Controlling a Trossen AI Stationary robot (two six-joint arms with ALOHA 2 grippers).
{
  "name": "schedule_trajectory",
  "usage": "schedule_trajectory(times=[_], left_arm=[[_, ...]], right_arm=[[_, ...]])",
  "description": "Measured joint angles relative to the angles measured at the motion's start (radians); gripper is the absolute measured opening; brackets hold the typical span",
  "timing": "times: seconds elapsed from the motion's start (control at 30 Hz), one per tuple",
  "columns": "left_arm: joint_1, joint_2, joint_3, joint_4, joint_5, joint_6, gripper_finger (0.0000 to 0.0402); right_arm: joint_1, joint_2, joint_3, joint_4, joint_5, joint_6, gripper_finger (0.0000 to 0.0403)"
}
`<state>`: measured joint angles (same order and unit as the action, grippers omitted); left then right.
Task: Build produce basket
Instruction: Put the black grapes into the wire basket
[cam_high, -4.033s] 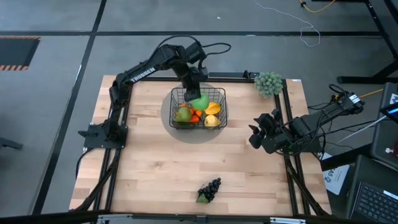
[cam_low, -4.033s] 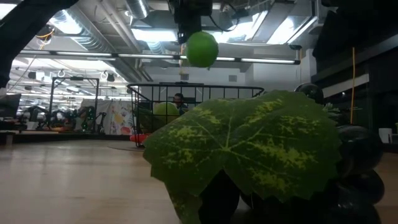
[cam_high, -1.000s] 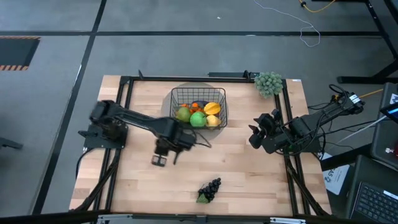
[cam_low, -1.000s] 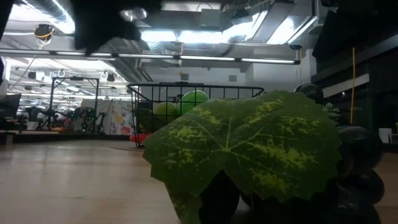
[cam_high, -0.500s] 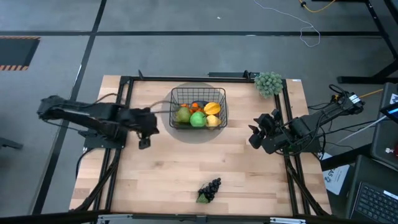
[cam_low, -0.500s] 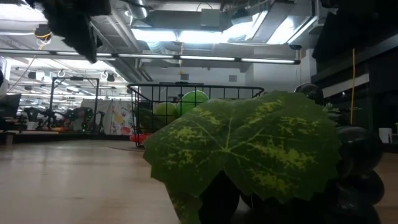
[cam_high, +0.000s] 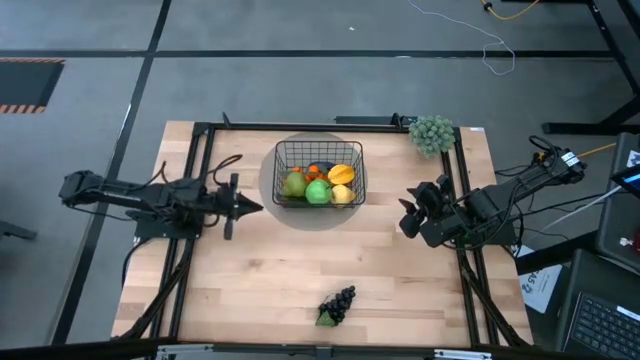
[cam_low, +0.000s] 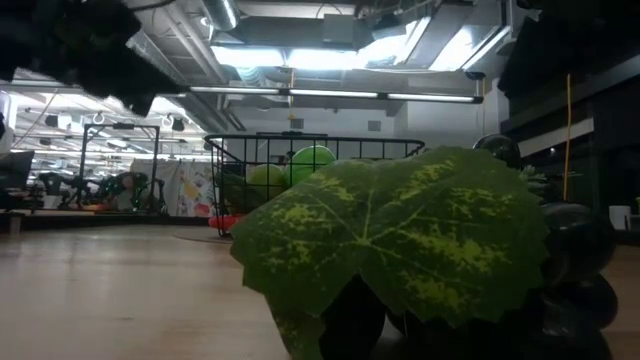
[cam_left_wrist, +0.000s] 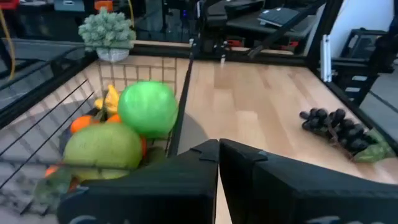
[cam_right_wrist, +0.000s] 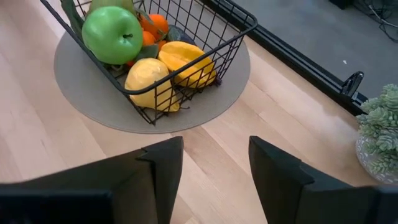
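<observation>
The black wire basket (cam_high: 320, 172) stands on a grey round disc (cam_high: 268, 180) at the table's far middle. It holds a green apple (cam_high: 318, 192), a pear (cam_high: 295, 184), oranges and yellow fruits (cam_high: 342, 176). Dark grapes (cam_high: 338, 305) with a green leaf lie on the table near its front edge, filling the low view (cam_low: 400, 240). My left gripper (cam_high: 256, 207) is shut and empty, level, left of the basket and pointing at it (cam_left_wrist: 219, 149). My right gripper (cam_high: 405, 215) waits open right of the basket (cam_right_wrist: 214, 162).
A pale grey-green bushy cluster (cam_high: 432, 133) sits at the table's far right corner. A black frame (cam_high: 300, 125) runs along the far, left and right edges. Bare wood lies between the basket and the grapes.
My left arm has folded back toward the table's left edge. Its gripper has swung from pointing down over the middle of the table to level, pointing at the basket, and has shut on nothing. The green apple it held above the basket now lies in it; the other produce and basket have not moved.
</observation>
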<state>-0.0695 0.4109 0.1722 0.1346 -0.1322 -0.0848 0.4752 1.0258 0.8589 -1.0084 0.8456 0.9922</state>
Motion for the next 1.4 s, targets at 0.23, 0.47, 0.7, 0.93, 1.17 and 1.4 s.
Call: schedule_trajectory(times=[0.23,0.47,0.7,0.93,1.17,1.4], left_arm=[[0.024,-0.132,-0.098,0.020,0.077,0.009,0.0001],[0.024,-0.194,-0.165,0.010,0.093,0.016,0.0001],[0.024,-0.196,-0.164,-0.047,0.034,0.012,0.0008],[0.024,-0.196,-0.164,-0.045,0.034,0.011,0.0014],[0.024,-0.196,-0.164,-0.045,0.034,0.010,0.0003],[0.024,-0.192,-0.164,-0.110,0.054,0.009,0.0006]], right_arm=[[0.000,0.000,0.000,0.005,0.000,-0.002,0.0174],[0.000,0.000,0.000,0.006,0.000,-0.002,0.0174],[0.000,0.000,0.000,0.006,0.000,-0.005,0.0174],[0.000,0.000,0.000,0.006,0.000,-0.005,0.0174],[0.000,0.000,0.000,0.006,0.000,-0.009,0.0174],[0.000,0.000,0.000,0.005,0.001,-0.009,0.0174]])
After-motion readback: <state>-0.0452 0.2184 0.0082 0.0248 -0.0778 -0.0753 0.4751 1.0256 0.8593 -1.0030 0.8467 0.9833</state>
